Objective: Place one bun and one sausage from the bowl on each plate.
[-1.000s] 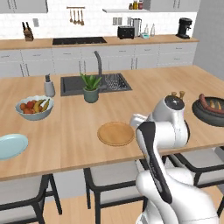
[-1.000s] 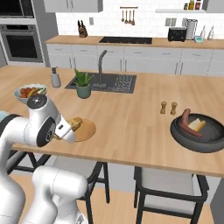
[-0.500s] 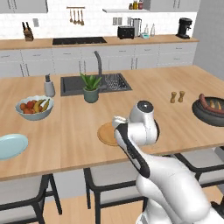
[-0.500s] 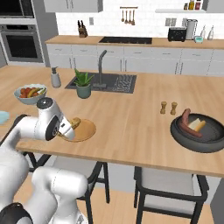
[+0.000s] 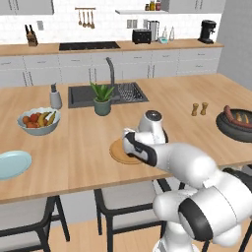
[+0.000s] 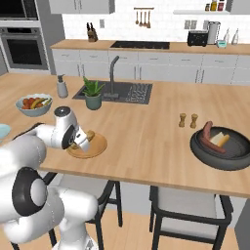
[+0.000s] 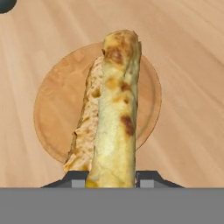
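From the left base view my arm bends low over the tan plate [image 5: 118, 152], which lies on the wooden counter [image 5: 83, 142] in front of the potted plant [image 5: 102, 98]. The pale blue plate [image 5: 12, 164] sits far left of the tan one, near the fruit bowl [image 5: 38, 120]; the dark bowl [image 5: 236, 124] is far right, with a sausage [image 5: 230, 112] in it.

From the right base view my gripper [image 6: 87, 141] is over the tan plate [image 6: 97, 146], with a bit of the bun [image 6: 90, 135] showing beside it. Well right of that plate the dark bowl [image 6: 222, 156] holds a sausage [image 6: 207, 136] and another bun [image 6: 220, 139].

In the hand view my fingers [image 7: 146, 178] are clenched on the bun [image 7: 116, 113], which stands out from them directly above the tan plate [image 7: 52, 113]; I cannot tell whether it touches.
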Tool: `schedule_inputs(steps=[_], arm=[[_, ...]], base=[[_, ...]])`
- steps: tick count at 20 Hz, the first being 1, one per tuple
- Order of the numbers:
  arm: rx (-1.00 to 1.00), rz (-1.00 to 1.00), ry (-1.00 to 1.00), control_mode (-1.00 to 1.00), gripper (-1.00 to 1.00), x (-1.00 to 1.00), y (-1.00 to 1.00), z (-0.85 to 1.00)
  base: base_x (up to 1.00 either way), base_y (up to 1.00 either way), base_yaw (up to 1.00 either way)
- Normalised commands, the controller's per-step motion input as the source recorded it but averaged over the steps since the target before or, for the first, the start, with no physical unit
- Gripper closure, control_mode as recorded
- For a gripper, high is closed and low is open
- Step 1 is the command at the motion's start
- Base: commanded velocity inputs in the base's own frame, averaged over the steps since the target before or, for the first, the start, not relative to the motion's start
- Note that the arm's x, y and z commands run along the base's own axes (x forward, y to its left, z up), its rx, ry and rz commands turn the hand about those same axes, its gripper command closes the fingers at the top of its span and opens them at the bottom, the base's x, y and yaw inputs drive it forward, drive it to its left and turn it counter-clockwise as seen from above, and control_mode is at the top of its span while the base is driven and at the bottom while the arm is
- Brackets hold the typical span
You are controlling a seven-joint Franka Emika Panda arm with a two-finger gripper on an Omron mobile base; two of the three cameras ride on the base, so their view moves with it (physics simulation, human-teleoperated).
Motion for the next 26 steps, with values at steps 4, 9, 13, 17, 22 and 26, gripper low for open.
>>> schedule_inputs(steps=[4,9,13,17,22,26], arm=[[0.0,0.0,0.0,-1.0,1.0,0.25,0.0,-0.37],[0.0,0.0,0.0,-1.0,1.0,0.01,0.08,-0.4],[0.0,0.0,0.0,-1.0,-1.0,0.04,0.09,-0.11],[0.0,0.0,-0.04,-1.0,-1.0,0.18,0.0,0.01],[0.0,0.0,-0.21,-1.0,-1.0,-0.1,0.0,0.57],[0.0,-0.01,-0.22,-1.0,-1.0,-0.95,-0.2,0.77]], base=[[0.0,0.0,0.0],[0.0,0.0,0.0],[0.0,0.0,0.0],[0.0,0.0,0.0],[0.0,0.0,0.0],[0.0,0.0,0.0]])
